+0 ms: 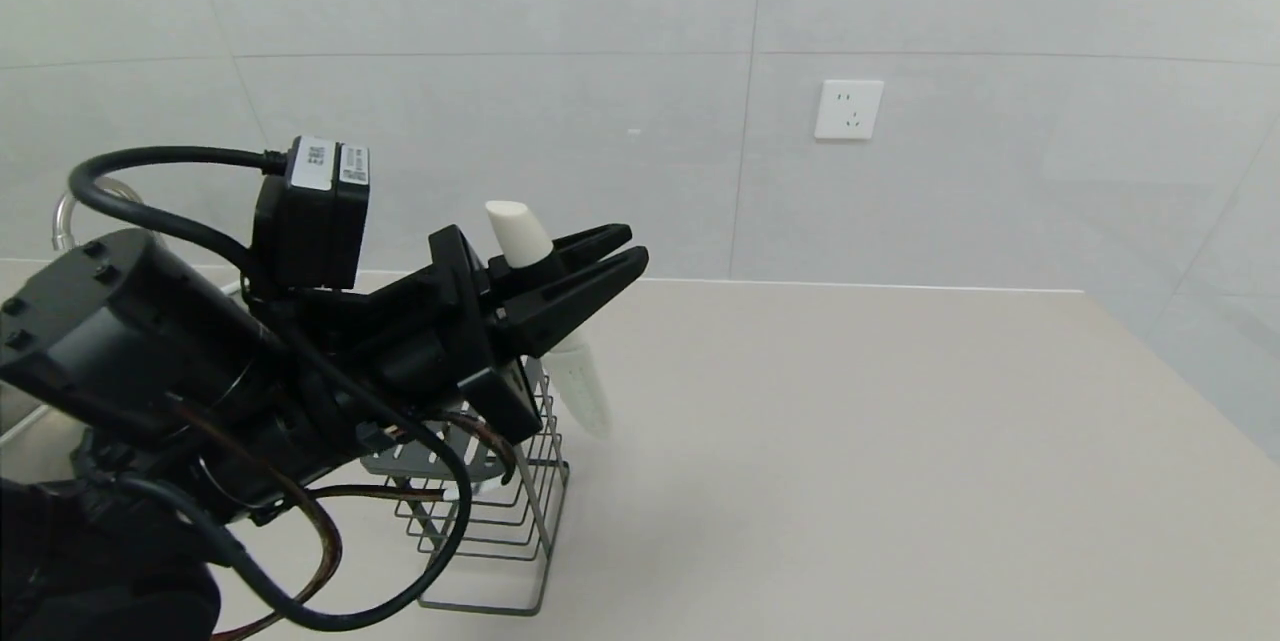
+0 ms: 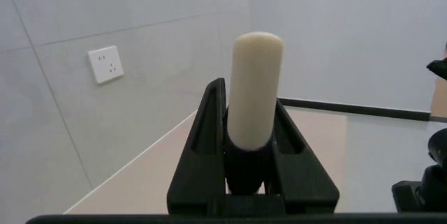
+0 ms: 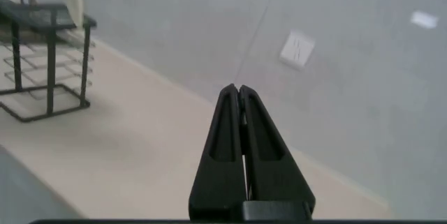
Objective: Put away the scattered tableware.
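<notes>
My left gripper [image 1: 625, 251] is shut on a white utensil [image 1: 520, 231], held roughly upright and tilted. Its rounded handle end sticks up above the fingers, and its lower end [image 1: 590, 401] hangs just over the far right side of a wire utensil rack [image 1: 500, 521]. In the left wrist view the cream handle [image 2: 255, 84] stands clamped between the black fingers [image 2: 209, 133]. My right gripper [image 3: 239, 88] is shut with nothing in it, held above the counter away from the rack [image 3: 49, 63].
The rack stands on a beige counter [image 1: 850, 441] with open surface to its right. A grey tiled wall with a white socket [image 1: 848, 109] runs behind. A curved tap [image 1: 65, 211] shows at the far left edge.
</notes>
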{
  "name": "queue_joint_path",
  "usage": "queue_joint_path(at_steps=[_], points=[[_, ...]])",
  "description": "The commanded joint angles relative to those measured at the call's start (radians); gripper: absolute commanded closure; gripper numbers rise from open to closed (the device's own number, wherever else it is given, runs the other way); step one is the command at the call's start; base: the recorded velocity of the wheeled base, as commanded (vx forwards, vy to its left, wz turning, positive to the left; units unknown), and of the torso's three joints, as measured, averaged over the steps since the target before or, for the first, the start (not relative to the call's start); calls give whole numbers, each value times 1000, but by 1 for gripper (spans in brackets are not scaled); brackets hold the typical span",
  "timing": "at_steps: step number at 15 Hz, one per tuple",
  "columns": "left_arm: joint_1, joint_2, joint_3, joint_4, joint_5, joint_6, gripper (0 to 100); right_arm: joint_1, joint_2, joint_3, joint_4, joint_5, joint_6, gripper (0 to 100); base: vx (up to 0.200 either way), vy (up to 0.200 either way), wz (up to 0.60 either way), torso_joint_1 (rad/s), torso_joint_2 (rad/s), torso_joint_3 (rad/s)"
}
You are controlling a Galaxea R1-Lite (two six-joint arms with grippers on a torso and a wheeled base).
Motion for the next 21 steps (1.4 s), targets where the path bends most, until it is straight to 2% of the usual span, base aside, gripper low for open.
queue_joint_path(at_steps=[1, 2, 5, 6, 7, 9, 12, 13, 14, 15, 16, 17, 18, 20, 21], points=[[6, -89, 29, 57, 0, 5, 100, -26, -74, 1, 195, -100, 47, 100, 0, 0, 0, 0, 0, 0], [17, -107, 27, 77, 0, 5, 100, -26, -72, -4, 212, -120, 63, 100, 0, 0, 0, 0, 0, 0], [153, -182, -14, 217, 18, 14, 100, -28, -72, -4, 212, -247, 190, 100, 0, 0, 0, 0, 0, 0], [159, -187, -23, 236, 32, 20, 100, -28, -72, -1, 216, -284, 195, 100, 0, 0, 0, 0, 0, 0], [158, -196, -65, 284, 69, 27, 100, -26, -71, 1, 250, -372, 224, 100, 0, 0, 0, 0, 0, 0], [139, -198, -129, 361, 107, 30, 100, -26, -72, -1, 253, -381, 244, 100, 0, 0, 0, 0, 0, 0], [47, -208, -192, 474, 266, 28, 100, -26, -71, -1, 253, -381, 248, 100, 0, 0, 0, 0, 0, 0], [36, -208, -198, 493, 305, 28, 100, -26, -72, -1, 253, -381, 248, 100, 0, 0, 0, 0, 0, 0], [32, -207, -198, 514, 381, 28, 100, -26, -71, -1, 253, -381, 248, 100, 0, 0, 0, 0, 0, 0], [32, -207, -198, 522, 428, 28, 100, -26, -71, -1, 253, -381, 248, 100, 0, 0, 0, 0, 0, 0], [27, -208, -198, 557, 575, 27, 100, -26, -72, -1, 253, -381, 248, 100, 0, 0, 0, 0, 0, 0], [13, -215, -200, 575, 635, 27, 100, -26, -71, -1, 253, -381, 248, 100, 0, 0, 0, 0, 0, 0], [-16, -239, -206, 618, 719, 28, 100, -26, -72, -1, 253, -381, 248, 100, 0, 0, 0, 0, 0, 0], [-56, -247, -212, 666, 823, 22, 100, -26, -71, -1, 253, -381, 248, 100, 0, 0, 0, 0, 0, 0], [-59, -241, -215, 668, 860, 22, 100, -26, -72, -1, 253, -381, 248, 100, 0, 0, 0, 0, 0, 0]])
